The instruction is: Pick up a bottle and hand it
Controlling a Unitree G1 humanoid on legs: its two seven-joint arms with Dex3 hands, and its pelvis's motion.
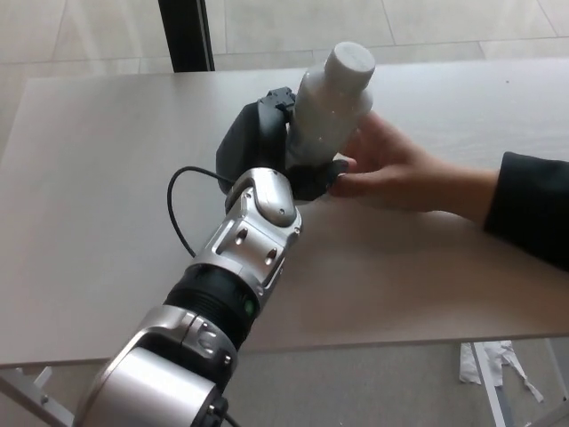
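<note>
Pale grey worktop (98,178) fills most of what I see, with light floor tiles (356,27) beyond its far edge and a dark post (185,34) standing at the back. Over it reaches my left arm (227,294), silver and black, coming in from the lower left, with a thin black cable (178,213) looping out beside the wrist. From the right edge comes a person's dark sleeve (533,205), and their hand (400,169) lies open just above the worktop, palm turned toward me, fingertips touching my fingers and the base of the bottle. My left hand (267,147) is black and closed around the lower part of the bottle (329,102); my fingers (316,178) wrap its bottom, so I have a firm hold on it. That bottle is whitish and translucent, held up off the worktop, tilted with its top leaning away from me and toward the right. The person's hand sits just beside it, thumb side close to its wall. Its white cap (349,59) is on, at the upper end. Scraps of white paper (498,365) lie on the floor at the lower right, below the worktop's near edge.
</note>
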